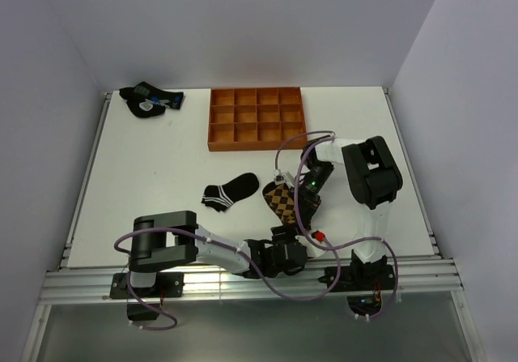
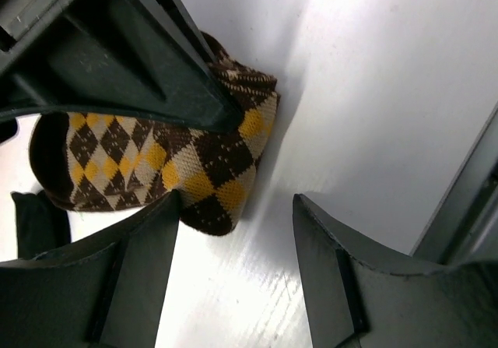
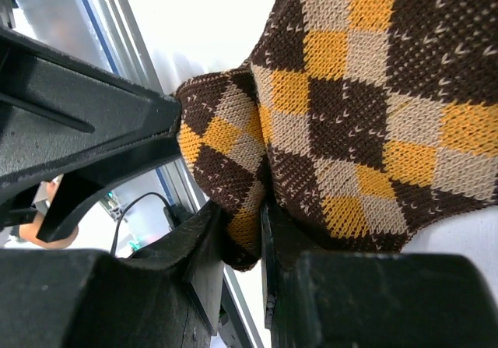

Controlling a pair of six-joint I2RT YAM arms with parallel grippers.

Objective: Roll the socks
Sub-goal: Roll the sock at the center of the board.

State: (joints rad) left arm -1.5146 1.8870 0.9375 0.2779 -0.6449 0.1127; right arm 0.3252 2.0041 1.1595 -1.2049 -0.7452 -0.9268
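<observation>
The brown, tan and yellow argyle sock (image 1: 283, 201) lies bunched near the table's front middle. My right gripper (image 3: 245, 235) is shut on a fold at its edge, and the knit (image 3: 366, 91) fills the right wrist view. From above, the right gripper (image 1: 305, 206) sits at the sock's right side. My left gripper (image 2: 237, 202) is open just in front of the sock's rounded end (image 2: 206, 196), one fingertip beside it and bare table between the jaws. It lies low by the front edge (image 1: 288, 239). The black ankle sock (image 1: 231, 190) with white stripes lies flat to the left, untouched.
An orange compartment tray (image 1: 257, 117) stands at the back middle. A dark sock bundle (image 1: 150, 100) with blue and white marks lies at the back left corner. The metal rail (image 1: 243, 281) runs along the front edge, right behind the left gripper.
</observation>
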